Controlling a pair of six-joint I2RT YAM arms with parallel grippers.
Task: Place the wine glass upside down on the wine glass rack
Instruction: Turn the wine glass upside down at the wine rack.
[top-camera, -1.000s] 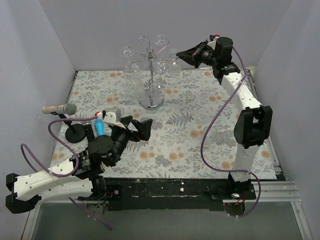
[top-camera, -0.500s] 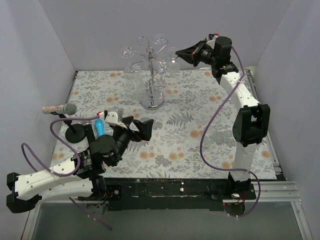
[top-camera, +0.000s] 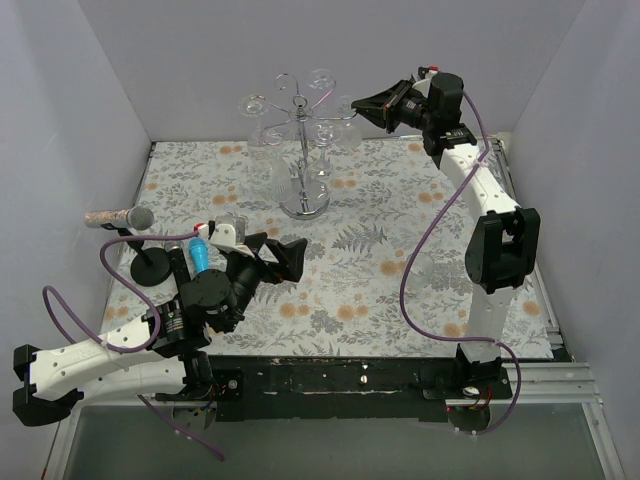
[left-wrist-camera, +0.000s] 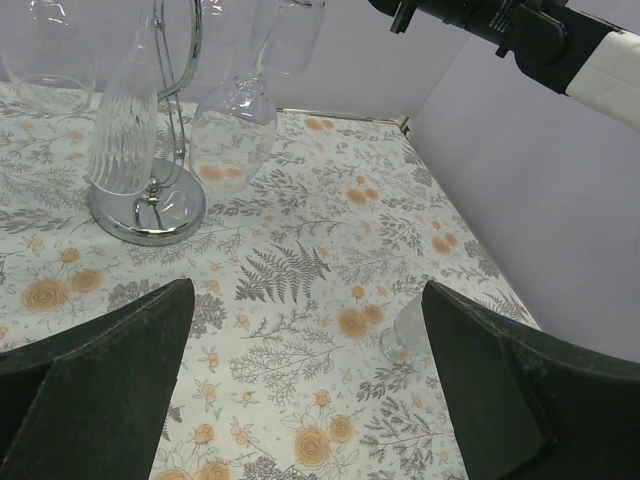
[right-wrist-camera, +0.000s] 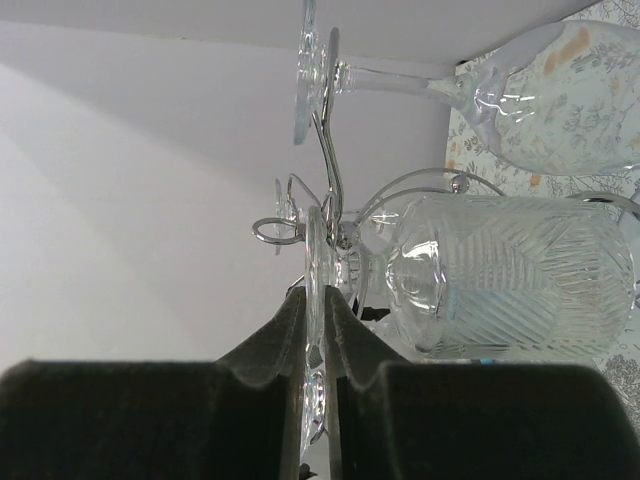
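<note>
Right gripper (top-camera: 358, 101) is inching sideways beside the wine glass rack (top-camera: 303, 120), jaws hugging the wine glass (right-wrist-camera: 480, 290) foot; can't tell whether it's clamping or releasing. Letting go before the foot is sitting in the rack arm is risking a drop.

Pale lilac walls (top-camera: 100, 80), floral tabletop (top-camera: 380, 230)

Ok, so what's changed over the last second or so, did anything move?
The right gripper eased slightly left toward the wine glass rack, carrying the wine glass by its foot; no release is visible. The left gripper stayed open and high over the table, and the rack and its other hanging glasses did not move.
</note>
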